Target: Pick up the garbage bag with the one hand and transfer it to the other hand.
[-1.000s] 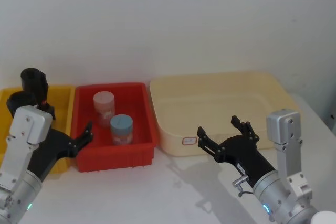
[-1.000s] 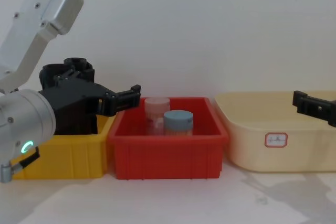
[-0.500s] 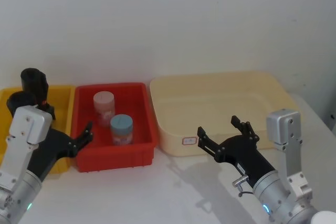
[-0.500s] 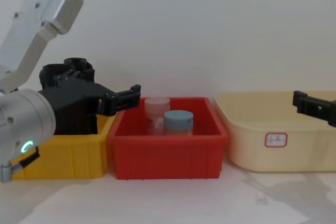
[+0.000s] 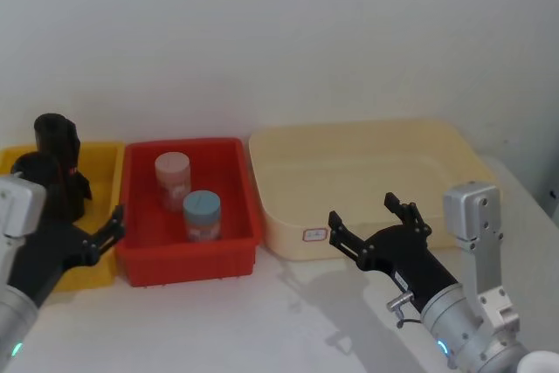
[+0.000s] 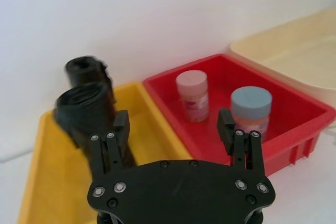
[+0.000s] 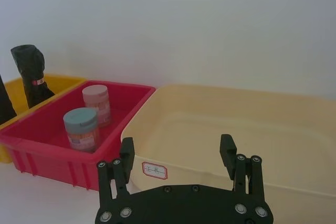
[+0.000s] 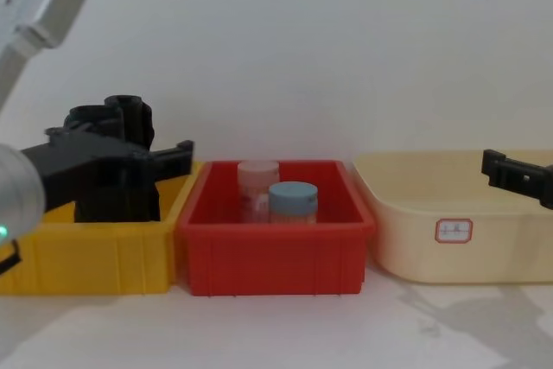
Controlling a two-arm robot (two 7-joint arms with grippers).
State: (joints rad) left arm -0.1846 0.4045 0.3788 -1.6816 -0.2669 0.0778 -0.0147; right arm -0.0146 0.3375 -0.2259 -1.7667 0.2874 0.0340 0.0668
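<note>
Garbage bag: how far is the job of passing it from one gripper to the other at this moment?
Nothing looks done yet: the garbage bag stands in the yellow bin, ungripped. In hand: the left gripper hovers open at that bin, the bag ahead of it, not between its fingers. Left: grasp, lift, and pass it to the right gripper, open before the cream bin.

I have my left gripper (image 6: pixel 174 121) low on the left side, wrist level, fingers spread wide and pointing forward. My right gripper (image 5: pixel 362 211) hangs low on the right, fingers just as wide, aimed forward and slightly leftward.
</note>
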